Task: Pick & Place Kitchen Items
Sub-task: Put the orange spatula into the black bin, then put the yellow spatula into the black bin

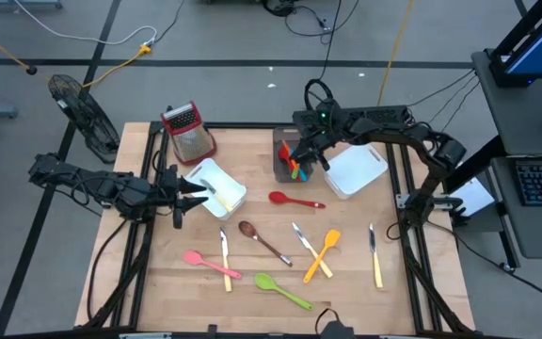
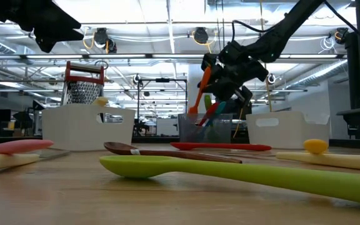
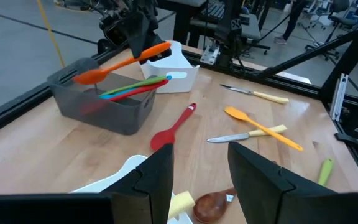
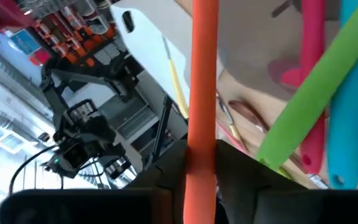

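Observation:
My right gripper [image 3: 137, 38] hangs over the dark grey bin [image 3: 114, 106] at the table's far middle, shut on an orange spoon [image 3: 122, 63]. Green, blue and red utensils [image 3: 135, 87] lean inside that bin. My left gripper [image 3: 201, 180] stands open with nothing between its fingers, above the near white bin [image 1: 222, 191], which holds a yellow-handled piece [image 1: 216, 186]. Loose on the table lie a red spoon [image 1: 294, 200], a brown spoon [image 1: 262, 240], an orange spatula [image 1: 324, 252], several yellow-handled knives, a pink spoon [image 1: 209, 264] and a green spoon [image 1: 281, 291]. My right gripper pinches the orange spoon's handle [image 4: 201, 134] between its two fingers, toward the handle's free end. The fingers come roughly level from the table's right side and lie across the handle. The spoon is tilted, its bowl end [image 3: 89, 76] lower, over the grey bin's rim.
A red-topped metal grater [image 1: 187, 130] stands at the far left. A second white bin [image 1: 357, 169] sits right of the grey one. The loose utensils spread over the table's near half; bare wood shows along the left and right edges.

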